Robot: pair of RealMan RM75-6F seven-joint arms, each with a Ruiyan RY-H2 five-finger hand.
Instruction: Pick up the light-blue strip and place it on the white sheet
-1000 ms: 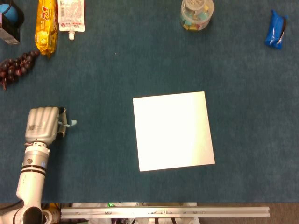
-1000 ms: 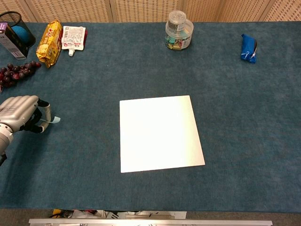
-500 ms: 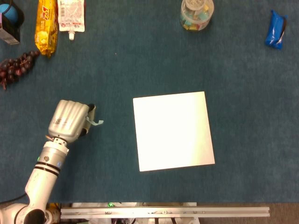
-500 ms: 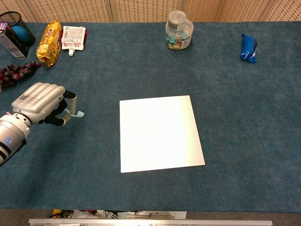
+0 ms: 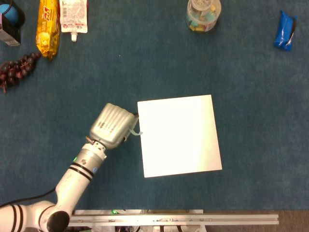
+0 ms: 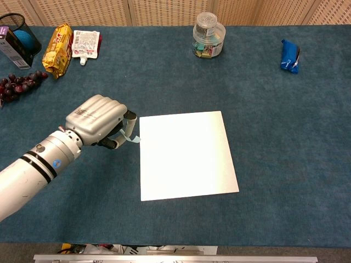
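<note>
Light-blue strip [image 5: 134, 130] is pinched in the closed fingers of the left hand [image 5: 112, 126], at the left edge of the white sheet [image 5: 179, 135]; the sheet lies rightward.

Matt napped cloth table cover [image 5: 251, 96], smooth white sheet [image 5: 181, 135]

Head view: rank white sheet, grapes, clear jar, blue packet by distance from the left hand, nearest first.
From the left hand, which pinches the light-blue strip:
1. White sheet, just right of it.
2. Grapes, far left edge.
3. Clear jar, top, right of centre.
4. Blue packet, top right corner.
</note>
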